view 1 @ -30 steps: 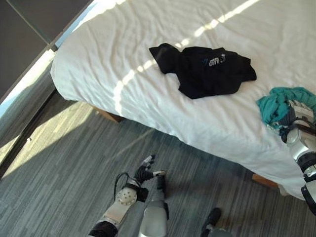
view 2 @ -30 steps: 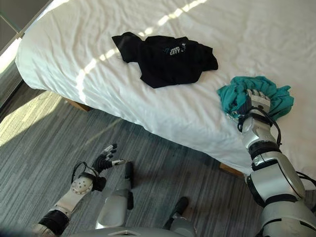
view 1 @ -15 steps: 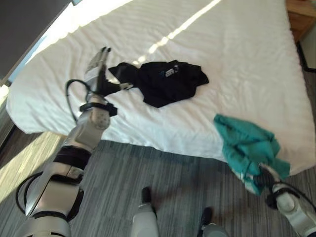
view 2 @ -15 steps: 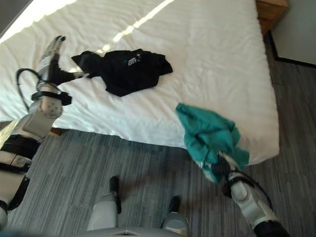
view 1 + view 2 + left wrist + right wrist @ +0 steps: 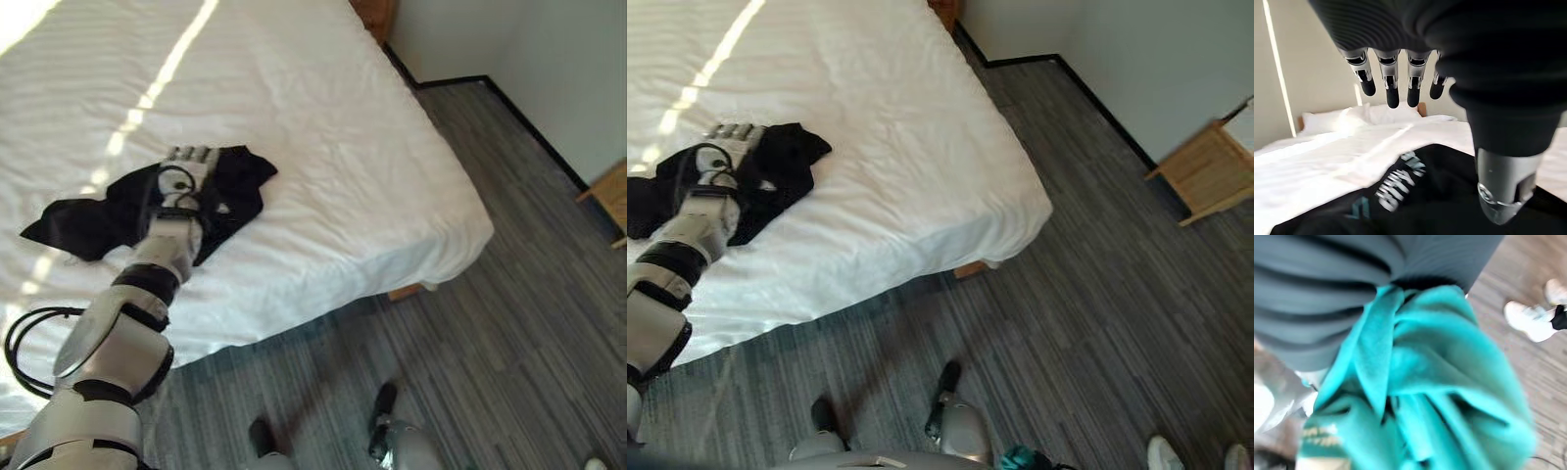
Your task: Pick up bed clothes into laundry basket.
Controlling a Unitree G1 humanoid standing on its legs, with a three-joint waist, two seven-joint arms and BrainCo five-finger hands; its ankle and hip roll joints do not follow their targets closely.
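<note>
1. Black crumpled cotton T-shirt (image 5: 147,206) with pale print lies on the white sheet of the bed (image 5: 323,127), near the bed's front edge and well in from its corner
2. Over that black T-shirt sits the left hand (image 5: 186,168), its silver dark-tipped fingers (image 5: 1388,81) straight and side by side above the fabric; the left wrist view shows them held clear of the cloth, open and holding nothing
3. Teal bunched cloth garment (image 5: 1420,387) hangs in a thick wad right under the dark ribbed cover of the right hand (image 5: 1327,293) in the right wrist view; a scrap of the same teal shows at the bottom edge of the right eye view (image 5: 1019,458). That hand's fingers are curled round it
4. Grey striped carpet floor (image 5: 1068,294) runs round the bed's corner toward a pale wall with a dark skirting
5. Light wooden side table (image 5: 1205,171) stands by that wall, well apart from the bed
6. White shoes of a person (image 5: 1166,455) show on the carpet at the lower right
</note>
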